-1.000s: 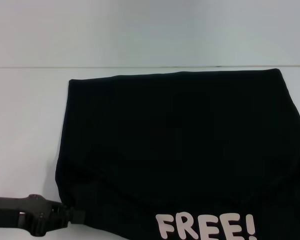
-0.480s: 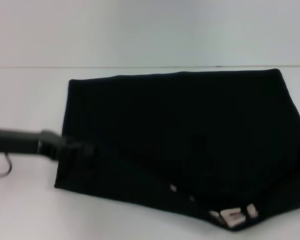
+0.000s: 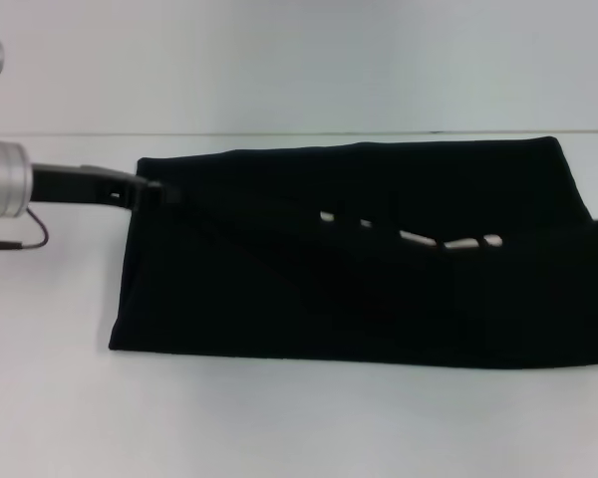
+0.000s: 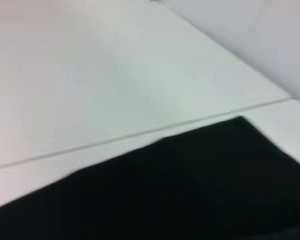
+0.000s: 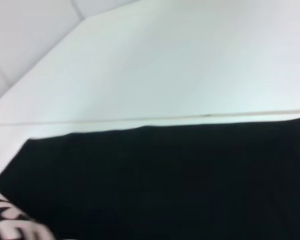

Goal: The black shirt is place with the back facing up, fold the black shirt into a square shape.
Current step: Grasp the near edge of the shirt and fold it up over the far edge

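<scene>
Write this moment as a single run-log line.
step: folding near edge to far edge | left tool: at far-left corner of large black soft-fabric T-shirt | right tool: out of view | lettering: mostly hidden

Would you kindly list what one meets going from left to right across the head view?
Left arm's silver wrist → left gripper at the shirt's far left corner → black shirt → white lettering showing in the fold.

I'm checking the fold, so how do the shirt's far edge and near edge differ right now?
On the shirt, the far edge has the left gripper at its left corner; the near edge has no gripper by it. White lettering peeks out closer to the far edge than to the near edge. Both edges run nearly straight across the table.
</scene>
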Robot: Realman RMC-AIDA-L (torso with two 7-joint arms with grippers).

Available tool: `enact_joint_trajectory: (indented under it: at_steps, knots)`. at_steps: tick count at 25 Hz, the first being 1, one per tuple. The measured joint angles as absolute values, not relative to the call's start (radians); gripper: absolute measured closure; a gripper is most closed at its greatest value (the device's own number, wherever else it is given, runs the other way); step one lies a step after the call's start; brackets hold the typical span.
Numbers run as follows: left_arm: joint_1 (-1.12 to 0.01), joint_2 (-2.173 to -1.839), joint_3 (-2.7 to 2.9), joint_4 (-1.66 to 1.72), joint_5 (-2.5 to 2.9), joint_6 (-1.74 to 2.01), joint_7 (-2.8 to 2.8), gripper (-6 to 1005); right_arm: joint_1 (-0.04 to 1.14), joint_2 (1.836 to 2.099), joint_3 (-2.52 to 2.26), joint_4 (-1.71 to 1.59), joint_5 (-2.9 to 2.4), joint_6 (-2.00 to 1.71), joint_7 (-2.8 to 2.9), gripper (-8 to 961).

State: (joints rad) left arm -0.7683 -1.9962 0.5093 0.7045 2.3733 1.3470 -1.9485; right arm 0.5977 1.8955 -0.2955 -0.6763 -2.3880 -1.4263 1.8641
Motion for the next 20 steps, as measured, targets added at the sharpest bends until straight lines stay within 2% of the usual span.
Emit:
enact_joint_trajectory:
  at_steps: [4,14,20]
  knots:
    - [-0.79,-2.0,0.586,0.648,2.377,1.187,-1.961,957,0.659,1.891,-0.313,-0.582,-2.389,-1.268,1.876,917]
    - [-0.826,-2.028,0.719,0.58,2.382,0.856,-1.958,957,0.795,1.92,-0.401,-0.438,-2.384,-0.878,1.913,917]
    - [-0.851,-2.031,0.744,0.568,2.382,0.762,-1.95,957,0.847,1.93,-0.4,-0.427,-2.382,-0.762,1.913,917]
